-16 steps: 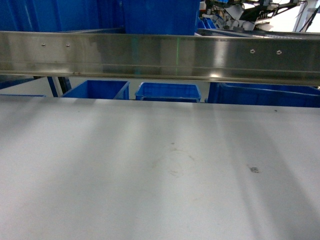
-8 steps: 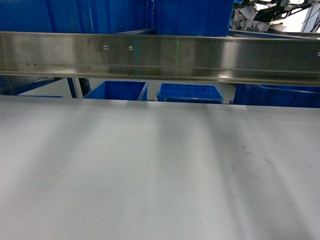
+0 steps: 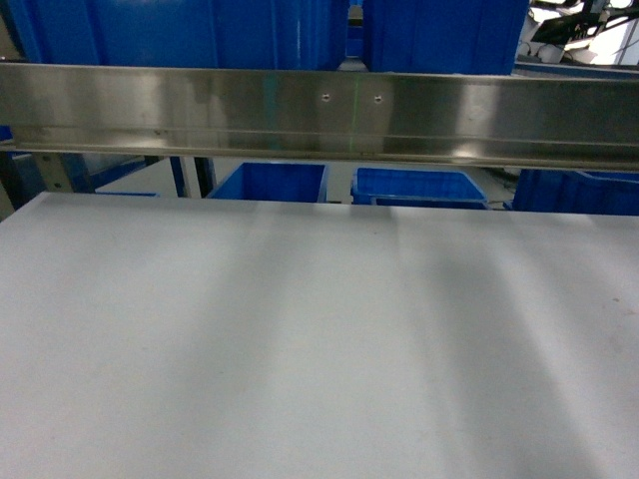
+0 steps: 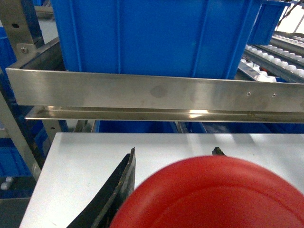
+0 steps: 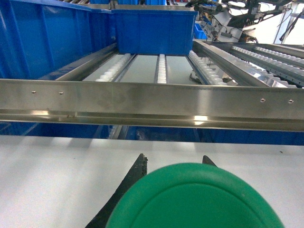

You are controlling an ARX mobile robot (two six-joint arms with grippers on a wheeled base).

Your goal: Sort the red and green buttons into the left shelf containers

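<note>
The red button's wide cap fills the bottom of the left wrist view, with my left gripper shut on it; a black finger shows beside it. In the right wrist view the green button's cap sits the same way in my right gripper, which is shut on it. Both are held over the white table. A large deep blue bin stands on the shelf right ahead of the left gripper. In the head view two such bins sit above the steel rail; neither gripper shows there.
A steel shelf rail crosses ahead above the table's far edge. Smaller blue trays sit lower behind it. The right wrist view shows roller tracks with blue bins on them. The table's left edge is in view.
In the head view the whole scene has slid to the right: the rail's screws and the trays behind moved right, and the table's left edge has come into view.
</note>
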